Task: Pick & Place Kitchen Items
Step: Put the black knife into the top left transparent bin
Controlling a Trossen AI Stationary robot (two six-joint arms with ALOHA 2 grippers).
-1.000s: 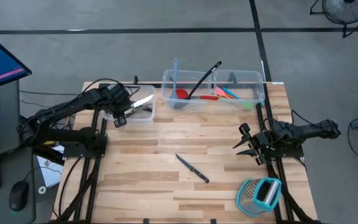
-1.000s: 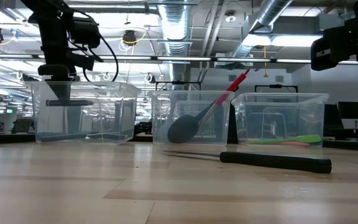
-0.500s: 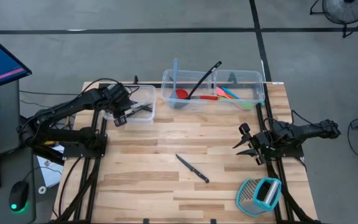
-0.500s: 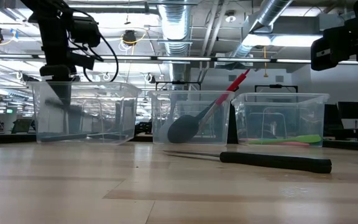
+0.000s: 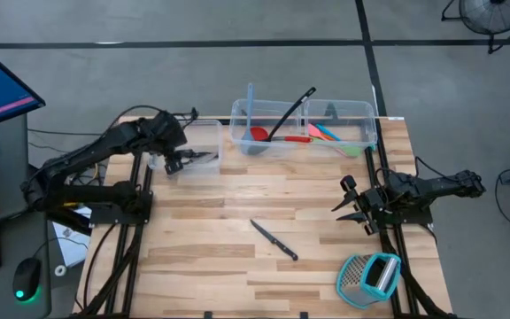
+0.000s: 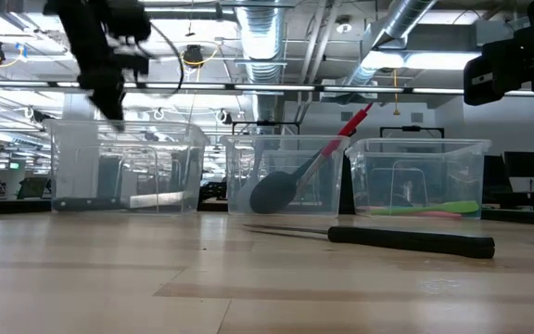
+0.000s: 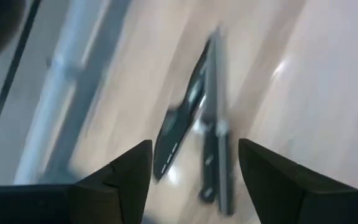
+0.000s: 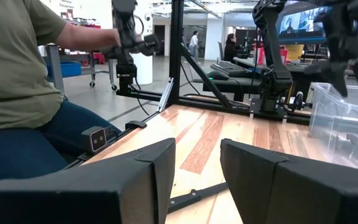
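While spatulas (image 5: 326,133) fill one bin (image 5: 361,112), knives (image 7: 197,134) lie in another (image 5: 204,167).

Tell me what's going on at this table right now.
A two-armed robot is sorting kitchen utensils into clear bins. The left gripper hangs open over the left bin, where three knives lie on the bottom. The right gripper waits at the table's right edge. One more black-handled knife lies loose mid-table. The middle bin holds a red spoon and a black spoon; the right bin holds spatulas. A teal grater sits at the near right corner.
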